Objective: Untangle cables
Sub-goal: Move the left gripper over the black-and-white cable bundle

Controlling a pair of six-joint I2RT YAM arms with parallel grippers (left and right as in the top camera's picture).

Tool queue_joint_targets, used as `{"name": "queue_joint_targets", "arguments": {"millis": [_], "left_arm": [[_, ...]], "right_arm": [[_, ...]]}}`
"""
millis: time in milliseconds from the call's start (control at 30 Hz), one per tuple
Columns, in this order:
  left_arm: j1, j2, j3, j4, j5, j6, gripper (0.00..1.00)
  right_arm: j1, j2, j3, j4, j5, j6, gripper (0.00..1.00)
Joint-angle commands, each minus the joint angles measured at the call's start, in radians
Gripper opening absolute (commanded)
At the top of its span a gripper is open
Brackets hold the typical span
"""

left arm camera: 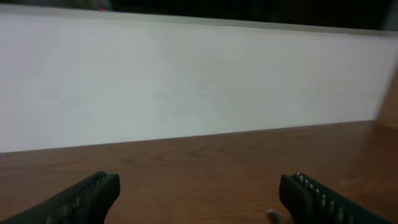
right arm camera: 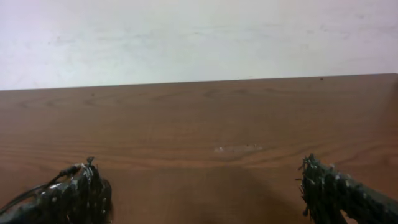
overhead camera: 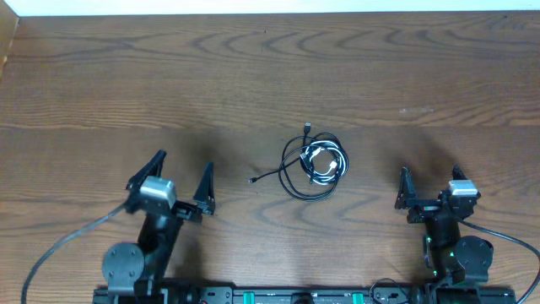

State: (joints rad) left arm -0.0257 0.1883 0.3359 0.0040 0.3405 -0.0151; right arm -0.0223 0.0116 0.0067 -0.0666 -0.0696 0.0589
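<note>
Table: a wooden table [overhead camera: 253, 67] with dark brown, wavy grain and a dull sheen; it fills the overhead view.

Cables: the cables [overhead camera: 314, 165] lie in one loose, roughly round tangle near the middle of the table, between the two arms and slightly nearer the right one; thin black cords [overhead camera: 291, 181] form the outer loops; a white cord [overhead camera: 325, 162] is bunched in tight coils at the heart of the knot; one black tail [overhead camera: 268, 175] trails out to the left and ends in a small plug; a second plug [overhead camera: 308, 127] pokes up from the far edge.

Left arm: it stands at the near edge, wrist level and pointed across the table; its left gripper [overhead camera: 184, 160] sits well to the left of the tangle.

Left fingers: the dark, ridged fingers [left arm camera: 81, 199] are spread wide; nothing lies between them and they touch nothing.

Right arm: it is set low at the near right corner; its right gripper [overhead camera: 430, 173] faces the far edge, well apart from the cords.

Right fingers: the black, serrated fingers [right arm camera: 348, 193] are parted to their fullest over bare wood; they grasp nothing.

Backdrop: a plain white wall [right arm camera: 186, 37] rises behind the far edge in both wrist views.
</note>
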Motion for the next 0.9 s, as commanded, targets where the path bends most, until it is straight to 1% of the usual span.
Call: {"name": "queue_joint_targets", "arguments": {"millis": [0, 167, 300, 500, 700, 867], "left_arm": [[0.006, 0.136, 0.091, 0.005, 0.151, -0.032, 0.90], [-0.002, 0.314, 0.182, 0.002, 0.233, -0.051, 0.90], [-0.039, 0.427, 0.234, -0.004, 0.237, -0.077, 0.89], [-0.145, 0.542, 0.283, -0.011, 0.234, -0.076, 0.90], [-0.270, 0.618, 0.309, -0.010, 0.175, -0.076, 0.90], [-0.382, 0.669, 0.312, 0.000, 0.072, -0.077, 0.90]], "right_arm": [[-0.003, -0.006, -0.001, -0.005, 0.014, -0.012, 0.99], [-0.003, -0.006, -0.001, -0.005, 0.014, -0.012, 0.99], [-0.003, -0.006, -0.001, -0.005, 0.014, -0.012, 0.99], [-0.003, -0.006, -0.001, -0.005, 0.014, -0.012, 0.99], [-0.003, -0.006, -0.001, -0.005, 0.014, -0.012, 0.99], [-0.003, -0.006, -0.001, -0.005, 0.014, -0.012, 0.99]]}}
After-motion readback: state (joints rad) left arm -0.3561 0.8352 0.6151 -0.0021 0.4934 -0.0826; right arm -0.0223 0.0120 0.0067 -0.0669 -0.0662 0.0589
